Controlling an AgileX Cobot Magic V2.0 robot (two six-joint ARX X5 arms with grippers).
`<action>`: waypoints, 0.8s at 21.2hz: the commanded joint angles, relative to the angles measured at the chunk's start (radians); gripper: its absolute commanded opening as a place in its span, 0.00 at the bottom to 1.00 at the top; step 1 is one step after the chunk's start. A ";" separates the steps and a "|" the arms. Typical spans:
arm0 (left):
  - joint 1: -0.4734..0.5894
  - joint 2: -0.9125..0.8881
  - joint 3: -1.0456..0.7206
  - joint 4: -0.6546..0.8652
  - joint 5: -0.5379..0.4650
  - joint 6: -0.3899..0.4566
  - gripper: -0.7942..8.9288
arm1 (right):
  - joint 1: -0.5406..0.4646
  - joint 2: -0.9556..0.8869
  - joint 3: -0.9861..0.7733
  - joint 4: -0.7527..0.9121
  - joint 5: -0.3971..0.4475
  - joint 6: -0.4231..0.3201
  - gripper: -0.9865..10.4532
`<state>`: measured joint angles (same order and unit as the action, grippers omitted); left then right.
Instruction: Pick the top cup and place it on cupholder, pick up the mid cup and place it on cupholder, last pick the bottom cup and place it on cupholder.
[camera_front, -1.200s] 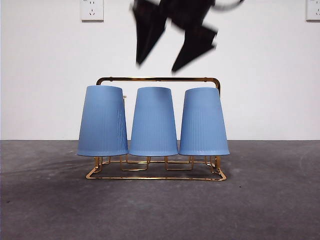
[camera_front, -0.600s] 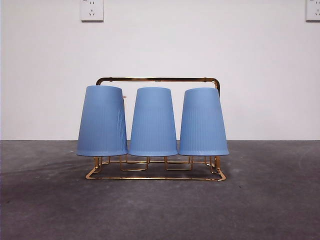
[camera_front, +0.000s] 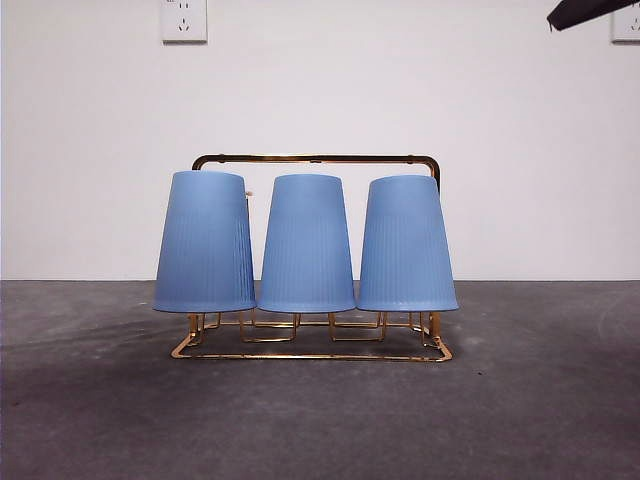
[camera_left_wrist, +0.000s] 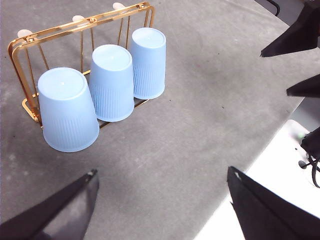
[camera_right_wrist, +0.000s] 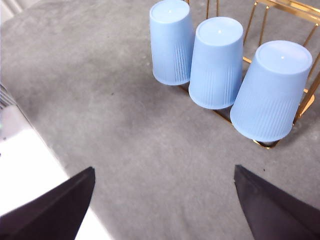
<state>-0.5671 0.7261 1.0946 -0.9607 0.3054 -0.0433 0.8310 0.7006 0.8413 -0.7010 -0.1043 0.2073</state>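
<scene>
The gold wire cupholder (camera_front: 312, 352) stands on the dark grey table (camera_front: 560, 400), its rectangular base flat on the surface and its arched handle bar (camera_front: 315, 158) running level above the cups. Three blue ribbed cups sit upside down on it in one row, mouths down over the prongs. Seen from the front, the left-hand cup (camera_front: 205, 242) leans a little outward at its rim, the middle cup (camera_front: 307, 244) stands straight, and the right-hand cup (camera_front: 406, 244) flares out the other way. Their lower rims nearly touch one another, and the base shows below them.

From the left wrist view, the white tips of spare prongs (camera_left_wrist: 79, 19) show along the rack's far side behind the cups, with nothing on them.

Both grippers are well away from the cupholder and hold nothing. The left gripper (camera_left_wrist: 162, 197) hangs over bare table with its two black jaws spread wide apart, the rack some way off from them. The right gripper (camera_right_wrist: 165, 200) is likewise spread wide, its jaws over open grey surface short of the cups. In the front view only a black tip (camera_front: 590, 12) pokes in at the upper corner, high above the rack and off to its side.

Behind the cupholder rises a plain white wall with a socket plate (camera_front: 184, 20) high above the rack.
</scene>
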 joint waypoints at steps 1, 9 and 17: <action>-0.006 0.005 0.013 0.010 0.003 0.013 0.46 | 0.011 0.002 0.008 0.021 0.002 0.021 0.43; -0.006 0.005 0.013 0.010 0.003 0.016 0.09 | 0.011 0.003 0.008 0.020 0.034 0.021 0.10; -0.006 0.005 0.013 0.011 0.003 0.016 0.09 | 0.011 0.003 0.008 0.020 0.034 0.021 0.10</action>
<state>-0.5671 0.7261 1.0946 -0.9607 0.3054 -0.0402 0.8310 0.6979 0.8413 -0.6910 -0.0746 0.2180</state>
